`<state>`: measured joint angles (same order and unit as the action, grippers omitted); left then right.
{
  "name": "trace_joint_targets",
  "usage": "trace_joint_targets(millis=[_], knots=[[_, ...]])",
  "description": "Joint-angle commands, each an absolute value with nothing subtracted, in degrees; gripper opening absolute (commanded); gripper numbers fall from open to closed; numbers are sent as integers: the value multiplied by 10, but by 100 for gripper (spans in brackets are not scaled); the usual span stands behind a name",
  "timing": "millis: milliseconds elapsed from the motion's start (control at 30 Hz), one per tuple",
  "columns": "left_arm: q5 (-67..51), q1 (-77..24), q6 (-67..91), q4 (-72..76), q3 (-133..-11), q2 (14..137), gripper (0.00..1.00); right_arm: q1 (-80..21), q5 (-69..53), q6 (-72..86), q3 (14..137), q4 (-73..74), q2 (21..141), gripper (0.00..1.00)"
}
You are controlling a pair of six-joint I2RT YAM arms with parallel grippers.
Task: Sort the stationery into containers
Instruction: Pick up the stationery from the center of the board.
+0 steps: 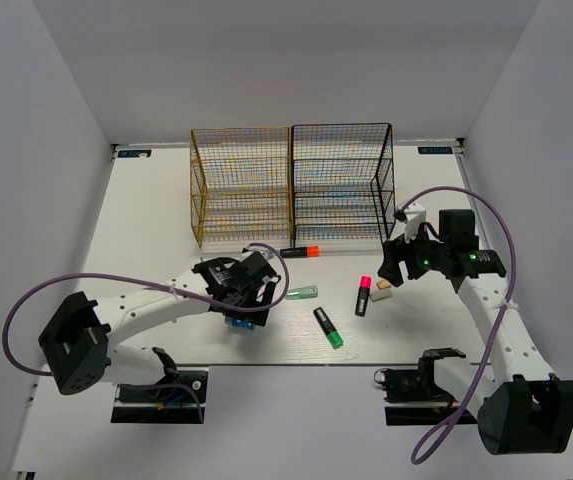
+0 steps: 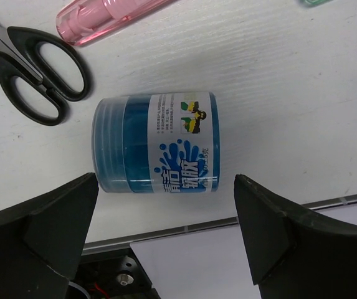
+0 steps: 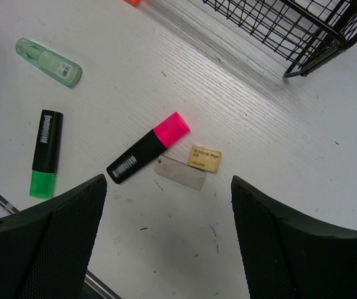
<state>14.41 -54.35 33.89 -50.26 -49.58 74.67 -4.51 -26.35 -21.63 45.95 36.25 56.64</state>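
The blue jar (image 2: 155, 143) lies on its side on the white table, just beyond my open left gripper (image 2: 166, 230) and not touched by its fingers; from above it peeks out under that gripper (image 1: 241, 322). Black-handled scissors (image 2: 38, 71) and a pink capsule (image 2: 103, 15) lie past it. My right gripper (image 3: 169, 237) hovers open and empty over the pink-capped highlighter (image 3: 147, 148) and the beige eraser (image 3: 204, 158). The green-capped highlighter (image 3: 45, 154) and green capsule (image 3: 48, 61) lie to the left. The gold rack (image 1: 241, 185) and black rack (image 1: 341, 180) stand at the back.
An orange-capped highlighter (image 1: 301, 252) lies in front of the racks. A flat pale grey piece (image 3: 179, 173) rests against the eraser. The black rack's foot (image 3: 296, 25) is at the right wrist view's upper right. The table's near edge (image 2: 228, 221) runs just under the left gripper.
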Motion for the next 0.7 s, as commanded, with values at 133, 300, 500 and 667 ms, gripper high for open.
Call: trace_joint_targets(millis=[133,300,500,667], knots=[[157,-551,369,-463,-473,776,100,-47,-277,-225,457,367,566,83],[200,-565,391,-457,-460,783,84,-45,-277,-226,457,367,567,83],[231,-579,405,-470,-469,771,0,-44,-279,-225,456,368,562,83],[254,-604,391,-500,-537,739,0,-47,-286,-226,454,372,561,68]])
